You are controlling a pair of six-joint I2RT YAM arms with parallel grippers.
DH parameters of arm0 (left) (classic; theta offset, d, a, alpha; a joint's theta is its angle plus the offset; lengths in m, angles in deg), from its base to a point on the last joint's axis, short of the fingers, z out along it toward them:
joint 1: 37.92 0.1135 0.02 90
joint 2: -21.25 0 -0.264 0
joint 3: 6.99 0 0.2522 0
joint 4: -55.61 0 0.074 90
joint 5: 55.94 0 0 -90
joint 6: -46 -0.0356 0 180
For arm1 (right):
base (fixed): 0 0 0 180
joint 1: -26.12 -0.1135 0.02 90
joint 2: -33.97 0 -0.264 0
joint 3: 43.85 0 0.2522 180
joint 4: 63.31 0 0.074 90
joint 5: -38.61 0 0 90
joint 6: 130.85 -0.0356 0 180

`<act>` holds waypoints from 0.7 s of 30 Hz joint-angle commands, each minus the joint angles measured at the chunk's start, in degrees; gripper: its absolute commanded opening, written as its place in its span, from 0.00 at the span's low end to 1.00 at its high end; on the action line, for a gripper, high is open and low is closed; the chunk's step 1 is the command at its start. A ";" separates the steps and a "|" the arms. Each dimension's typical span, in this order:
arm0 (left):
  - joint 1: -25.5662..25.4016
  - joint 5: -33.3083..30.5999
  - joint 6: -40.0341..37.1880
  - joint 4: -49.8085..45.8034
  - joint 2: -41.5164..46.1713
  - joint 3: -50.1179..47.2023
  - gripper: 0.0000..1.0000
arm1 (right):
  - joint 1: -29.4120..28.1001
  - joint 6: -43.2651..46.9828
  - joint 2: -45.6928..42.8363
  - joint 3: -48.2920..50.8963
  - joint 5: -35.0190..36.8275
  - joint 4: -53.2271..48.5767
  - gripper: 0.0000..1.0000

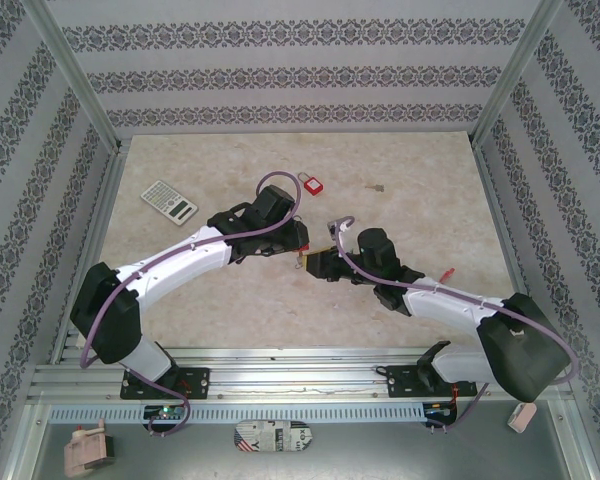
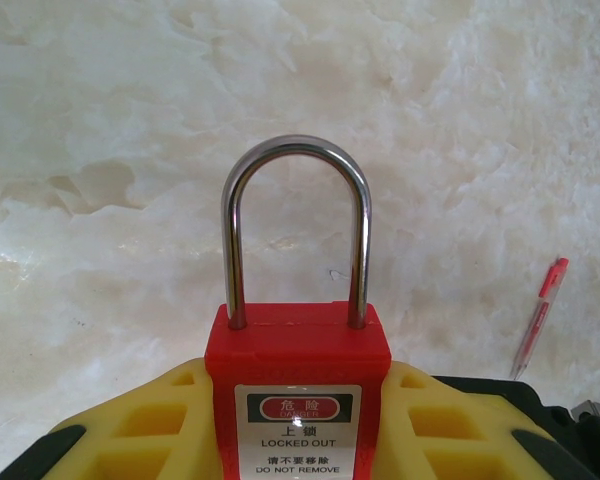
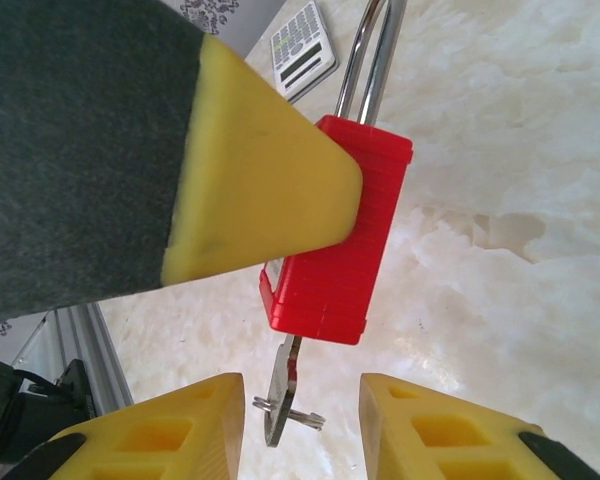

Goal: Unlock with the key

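Observation:
A red padlock (image 2: 298,365) with a steel shackle (image 2: 296,160) pushed fully into its body stands between the yellow fingers of my left gripper (image 2: 298,385), which is shut on it. Its white label reads "LOCKED OUT". In the right wrist view the same padlock (image 3: 345,230) hangs above the table with a silver key (image 3: 282,395) stuck in its underside, a small ring on the key. My right gripper (image 3: 302,390) is open, its yellow fingers on either side of the key without touching it. From above, the left gripper (image 1: 288,243) and right gripper (image 1: 315,263) meet at mid-table.
A second red padlock (image 1: 311,183) lies on the marble table behind the grippers. A white calculator (image 1: 169,201) sits at the back left. A red pen (image 1: 446,275) lies just behind the right arm. Patterned walls enclose the table.

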 commanded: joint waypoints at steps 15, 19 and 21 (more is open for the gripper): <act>-0.01 1.16 0.82 2.97 1.90 -0.21 0.00 | -1.29 -1.02 2.99 -1.57 0.49 4.08 0.21; -0.01 1.09 0.95 3.31 1.93 -0.33 0.00 | -1.30 -1.64 3.86 -1.75 -0.15 5.07 0.10; -0.02 1.10 0.95 3.35 2.05 -0.35 0.00 | -1.30 -2.03 4.09 -1.59 -0.11 5.45 0.04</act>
